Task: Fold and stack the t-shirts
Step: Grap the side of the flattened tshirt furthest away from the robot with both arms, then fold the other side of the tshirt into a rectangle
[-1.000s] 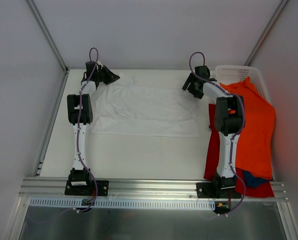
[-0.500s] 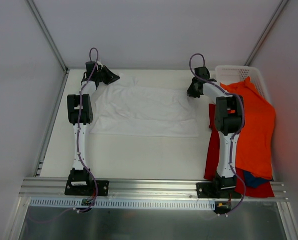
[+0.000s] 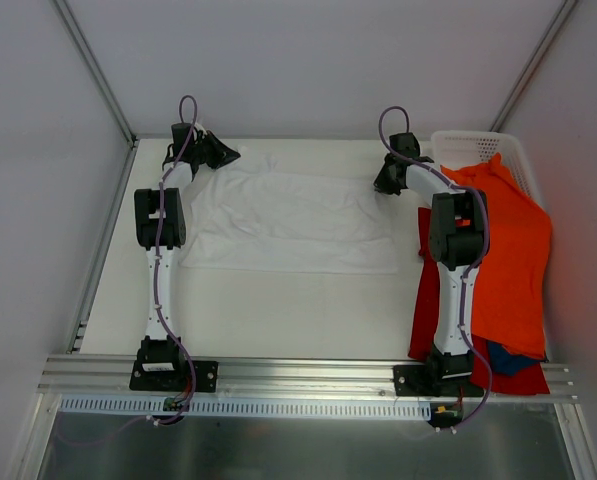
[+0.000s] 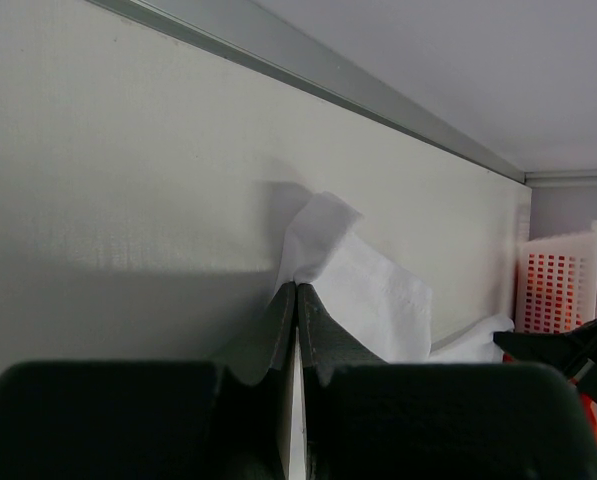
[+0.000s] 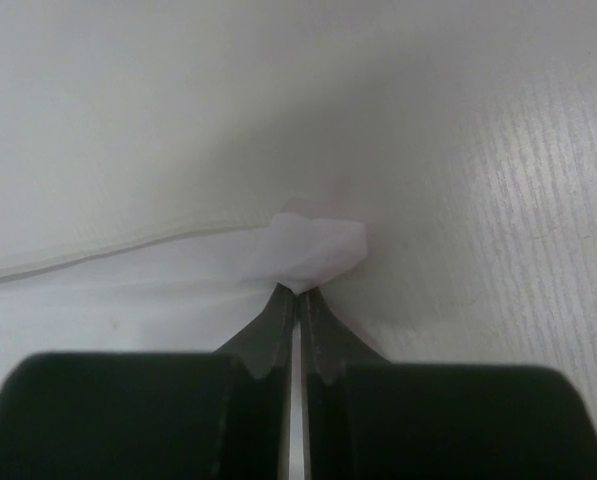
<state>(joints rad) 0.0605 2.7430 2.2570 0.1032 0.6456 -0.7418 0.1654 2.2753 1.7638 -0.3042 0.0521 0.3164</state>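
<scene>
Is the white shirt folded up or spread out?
Spread out. The white t-shirt lies wide and flat on the table, and the left gripper and right gripper each pinch a far corner.

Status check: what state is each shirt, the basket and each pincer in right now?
white t-shirt: spread out, far corners pinched.
basket: upright, orange cloth spilling out.
red t-shirt: unfolded, mostly covered.
orange t-shirt: unfolded, draped from basket over red t-shirt.
left pincer: shut on white t-shirt.
right pincer: shut on white t-shirt.

Red t-shirt [image 3: 421,325] mostly beneath orange t-shirt [image 3: 513,250]
</scene>
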